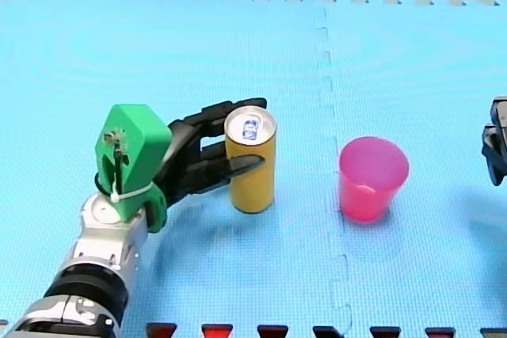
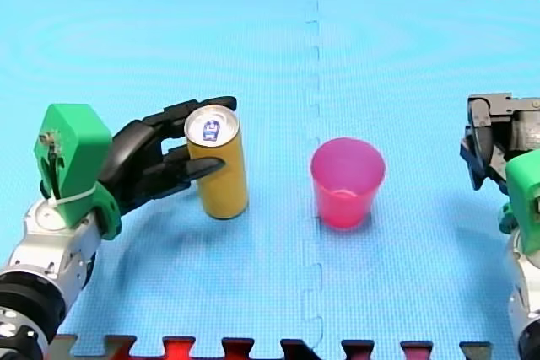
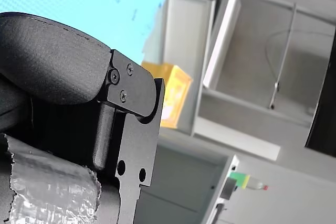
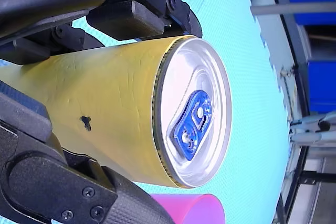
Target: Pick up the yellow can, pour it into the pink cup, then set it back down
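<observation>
Surface: blue foam mat (image 1: 158, 61) of interlocking tiles, with a seam (image 1: 337, 219) running between can and cup.
Can: yellow can (image 1: 251, 168) stands upright on the mat, left of the seam; its base appears to be resting on the mat.
Cup: pink cup (image 1: 372, 180) stands upright, mouth up, right of the seam, near the can but apart from it.
Left hand: left hand (image 1: 202, 152) is closed round the can's upper body from the can's left. The second wrist view shows fingers (image 4: 142, 9) pressed against opposite sides of the wall.
Right hand: right hand (image 2: 489, 145) is at the mat's right edge and holds nothing; whether it is clenched or released cannot be told.
Step in hand: judged as grasp secured, lift due.
Method: raise the can straight up until the base clears the mat. Keep it vertical while carrying it toward the cup. Tilt the top slowly over the cup's rim. The grip sits high, so watch for the base swinging.
Axis: long axis vertical; the lidded end with the blue tab (image 4: 193, 124) faces up.
Opening: which side the opening faces relative to the cup is uncertain; check it before tilting.
</observation>
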{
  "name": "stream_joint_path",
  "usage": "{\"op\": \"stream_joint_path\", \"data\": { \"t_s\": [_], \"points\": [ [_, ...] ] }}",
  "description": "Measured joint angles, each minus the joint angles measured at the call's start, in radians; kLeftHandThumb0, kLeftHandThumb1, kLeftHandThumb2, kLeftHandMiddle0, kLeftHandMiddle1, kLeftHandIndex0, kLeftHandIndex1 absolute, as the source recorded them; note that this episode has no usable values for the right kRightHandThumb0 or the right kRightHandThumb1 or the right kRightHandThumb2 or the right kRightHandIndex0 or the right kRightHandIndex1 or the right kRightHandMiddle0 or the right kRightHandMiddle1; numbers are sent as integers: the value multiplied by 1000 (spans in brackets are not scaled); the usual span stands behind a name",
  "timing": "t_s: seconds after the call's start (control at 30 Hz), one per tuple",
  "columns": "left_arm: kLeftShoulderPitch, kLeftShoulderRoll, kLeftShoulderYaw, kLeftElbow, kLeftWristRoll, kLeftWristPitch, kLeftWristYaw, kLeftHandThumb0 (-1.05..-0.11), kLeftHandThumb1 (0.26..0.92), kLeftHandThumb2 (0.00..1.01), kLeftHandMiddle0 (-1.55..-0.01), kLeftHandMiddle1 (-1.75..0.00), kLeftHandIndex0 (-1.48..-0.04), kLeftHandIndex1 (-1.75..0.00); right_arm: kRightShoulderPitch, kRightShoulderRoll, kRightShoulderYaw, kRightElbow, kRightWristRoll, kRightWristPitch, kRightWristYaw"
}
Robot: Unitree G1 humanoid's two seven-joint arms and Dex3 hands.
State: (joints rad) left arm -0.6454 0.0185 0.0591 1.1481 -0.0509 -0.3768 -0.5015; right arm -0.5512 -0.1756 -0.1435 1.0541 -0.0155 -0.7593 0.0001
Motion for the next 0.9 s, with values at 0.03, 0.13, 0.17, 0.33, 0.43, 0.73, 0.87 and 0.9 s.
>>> {"op": "stream_joint_path", "data": {
  "t_s": [0.03, 0.13, 0.17, 0.33, 0.43, 0.73, 0.87, 0.9],
  "points": [
    [2, 0, -2, 0, 2, 0, 0, -750, 689, 0, -564, 0, -492, 0, 1, -1, 0, -1, 0, 0, 0],
    [7, -1, -5, 1, 3, 0, -3, -720, 682, 1, -557, 0, -487, 0, 4, -2, 0, -4, 0, 2, 2],
    [10, -1, -6, 2, 4, 0, -5, -713, 683, 1, -553, 0, -486, 0, 5, -2, 0, -5, 1, 2, 2],
    [16, -4, -7, 18, 6, 1, -8, -684, 684, 1, -540, 0, -479, 0, 8, -2, 0, -8, 2, 2, 7],
    [18, -7, -6, 26, 8, 1, -8, -679, 685, 1, -537, 0, -476, 0, 9, -2, -1, -9, 3, 2, 9],
    [17, -9, -8, 35, 12, 1, -10, -670, 687, 1, -515, 0, -463, 0, 13, -1, 2, -14, 1, 2, 4],
    [13, -17, -14, 38, 20, 1, -9, -666, 688, 1, -509, 0, -457, 0, 17, 2, 4, -21, 0, 2, 1],
    [12, -20, -16, 39, 22, 1, -9, -665, 689, 1, -509, 0, -456, 0, 17, 2, 5, -23, 0, 2, 1]
  ]
}}
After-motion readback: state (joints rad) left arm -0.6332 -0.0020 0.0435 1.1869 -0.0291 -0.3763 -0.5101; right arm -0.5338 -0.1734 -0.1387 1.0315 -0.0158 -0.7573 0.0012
